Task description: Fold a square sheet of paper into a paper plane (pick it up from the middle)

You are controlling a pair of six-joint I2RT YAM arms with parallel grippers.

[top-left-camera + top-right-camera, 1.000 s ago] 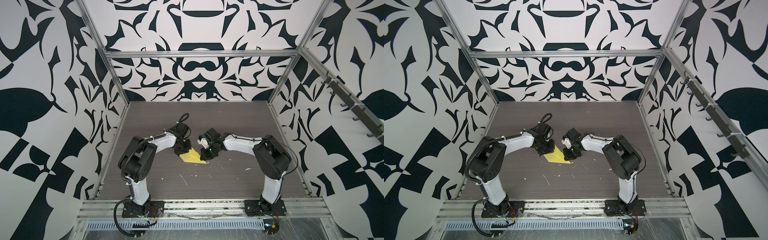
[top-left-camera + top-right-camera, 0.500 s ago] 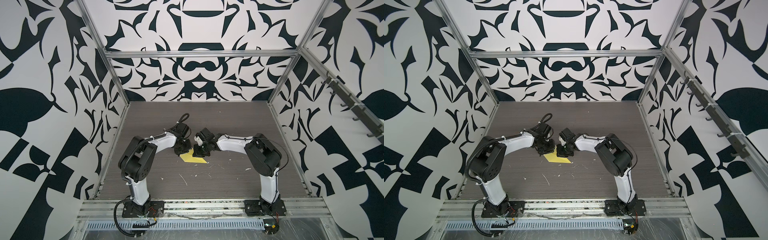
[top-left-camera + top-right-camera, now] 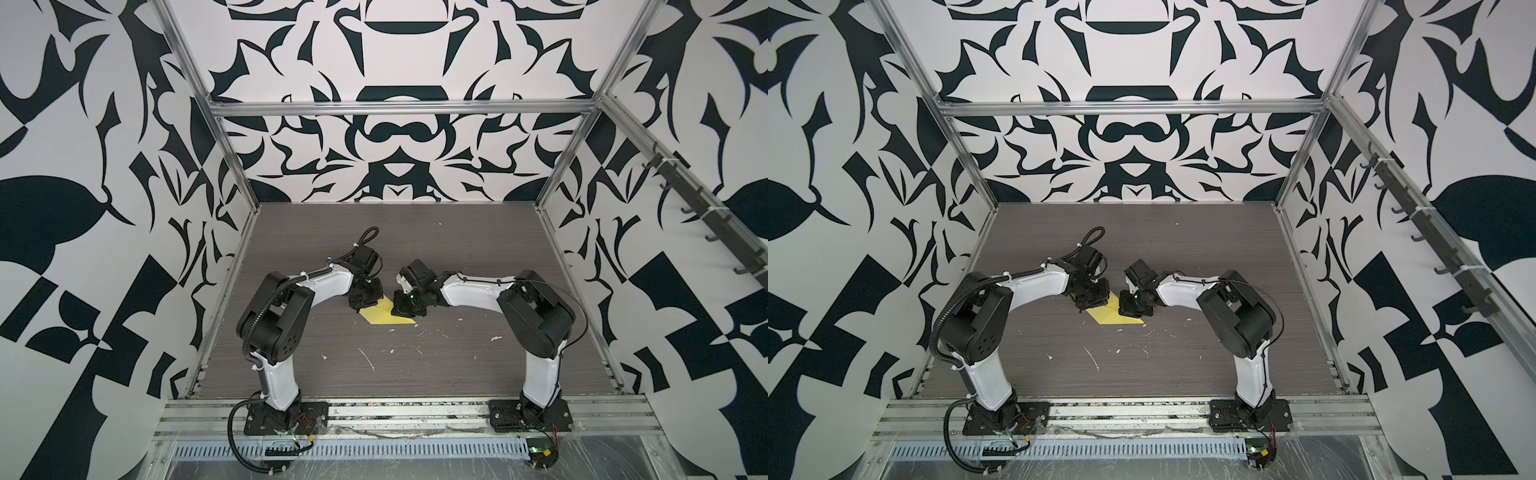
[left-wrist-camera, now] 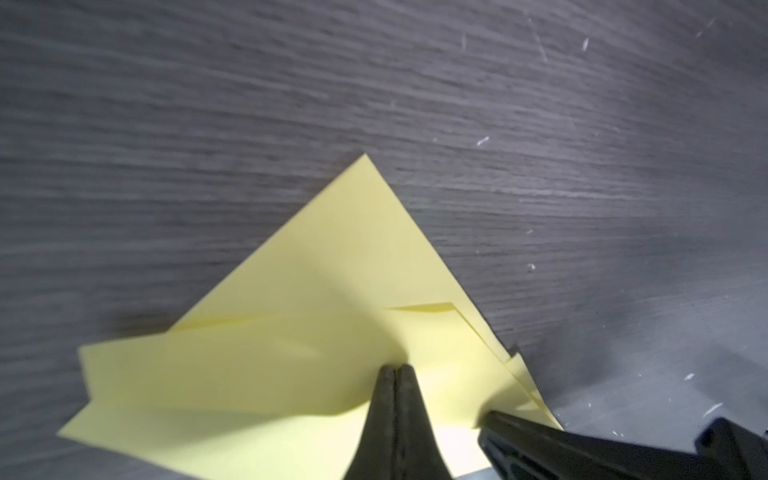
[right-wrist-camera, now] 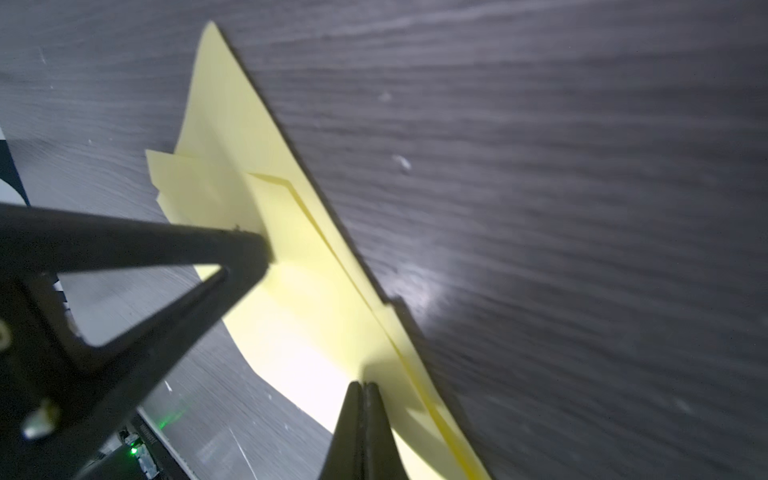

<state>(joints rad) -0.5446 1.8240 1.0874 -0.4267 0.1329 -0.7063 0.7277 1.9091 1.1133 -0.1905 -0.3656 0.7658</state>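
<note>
Starting nearest you, white flecks (image 3: 368, 360) lie scattered on the dark table (image 3: 478, 374), apart from the work. Just beyond them the square sheet of paper (image 3: 384, 318) lies mid-table. It is already folded into a layered, pointed shape but is not yet a dart.

Over its far part the two arms meet. Your left gripper (image 4: 395, 368) is clenched, jaws pressed together with nothing between them, its tip bearing down on the top layer. Your right gripper (image 5: 362, 384) is likewise clamped on nothing, and its tip is sliding over the paper beside the stepped edges of the flaps.

Watch the flaps. In the left wrist view the top layer bows up near the tip rather than lying tight. If you drag a tip along it to set a crease, I judge the layers could shear and the fold would skew. Heavy pressure may buckle or tear such thin paper ahead of the tip. Lift one tip and the whole sheet may skid under the other. The tips also sit close together, so a careless sweep could knock them into each other.
</note>
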